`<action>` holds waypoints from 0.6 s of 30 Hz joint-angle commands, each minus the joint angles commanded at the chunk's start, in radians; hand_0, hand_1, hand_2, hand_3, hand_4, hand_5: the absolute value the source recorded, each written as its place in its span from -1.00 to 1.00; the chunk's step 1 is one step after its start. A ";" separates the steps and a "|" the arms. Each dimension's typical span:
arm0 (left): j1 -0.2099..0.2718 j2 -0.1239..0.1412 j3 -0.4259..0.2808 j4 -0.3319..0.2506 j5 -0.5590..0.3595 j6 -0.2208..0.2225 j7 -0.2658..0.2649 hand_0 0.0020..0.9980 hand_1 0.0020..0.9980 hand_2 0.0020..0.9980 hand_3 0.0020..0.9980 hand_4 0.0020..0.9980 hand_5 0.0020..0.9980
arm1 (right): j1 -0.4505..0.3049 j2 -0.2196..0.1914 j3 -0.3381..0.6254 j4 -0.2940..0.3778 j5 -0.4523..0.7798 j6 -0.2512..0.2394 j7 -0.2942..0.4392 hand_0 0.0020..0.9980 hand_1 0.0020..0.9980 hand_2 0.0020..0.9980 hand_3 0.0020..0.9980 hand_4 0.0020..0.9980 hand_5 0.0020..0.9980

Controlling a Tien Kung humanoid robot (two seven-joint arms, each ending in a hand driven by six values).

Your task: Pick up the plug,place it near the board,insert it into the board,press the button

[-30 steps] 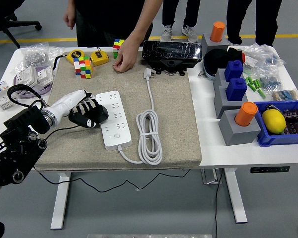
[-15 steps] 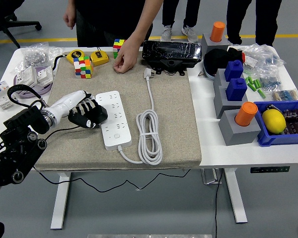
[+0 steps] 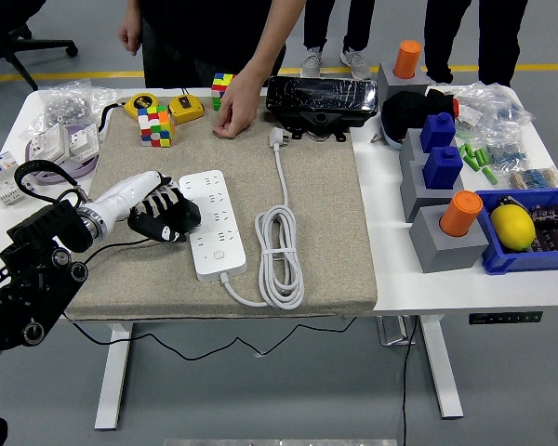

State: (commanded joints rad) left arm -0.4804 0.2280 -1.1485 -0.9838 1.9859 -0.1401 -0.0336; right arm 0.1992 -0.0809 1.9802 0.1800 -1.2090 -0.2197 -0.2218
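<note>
The white power strip (image 3: 214, 224) lies on a beige mat (image 3: 325, 223) covering the table (image 3: 446, 283), and serves as the landmark here. Touching its left edge rests the left hand (image 3: 160, 212), black fingers (image 3: 172, 223) loosely curled against the mat and holding a black plug. From the strip's near end a white cable (image 3: 280, 255) loops into a coil just to its right, then runs away to the plug (image 3: 278, 139), which lies well beyond the strip near a black device (image 3: 321, 100). A person's hand (image 3: 234, 110) rests on the mat beyond the strip, beside two colourful cubes (image 3: 154, 124). No writing is legible on anything.
</note>
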 joint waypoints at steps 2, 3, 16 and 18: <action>-0.002 0.000 0.000 0.002 0.000 0.006 -0.002 -0.34 -0.08 -0.23 0.09 0.55 -1.00 | 0.000 0.000 0.001 0.000 -0.001 0.000 0.000 0.57 0.39 0.42 0.51 1.00 1.00; -0.004 0.000 -0.001 0.003 0.001 0.007 -0.003 -0.34 -0.07 -0.22 0.09 0.56 -1.00 | 0.001 0.000 0.001 0.000 -0.001 0.000 0.000 0.57 0.39 0.42 0.51 1.00 1.00; -0.005 0.002 -0.001 0.006 0.004 -0.001 -0.003 -0.34 -0.06 -0.21 0.09 0.57 -1.00 | 0.003 0.000 0.003 0.000 -0.001 -0.002 0.001 0.57 0.39 0.42 0.51 1.00 1.00; -0.006 0.002 0.000 0.007 0.004 0.000 -0.003 -0.34 -0.06 -0.21 0.09 0.57 -1.00 | 0.004 -0.001 0.001 0.000 0.000 -0.002 0.001 0.57 0.39 0.42 0.51 1.00 1.00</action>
State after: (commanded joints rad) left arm -0.4859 0.2301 -1.1489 -0.9765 1.9896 -0.1396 -0.0369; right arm 0.2035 -0.0818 1.9814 0.1800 -1.2085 -0.2219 -0.2206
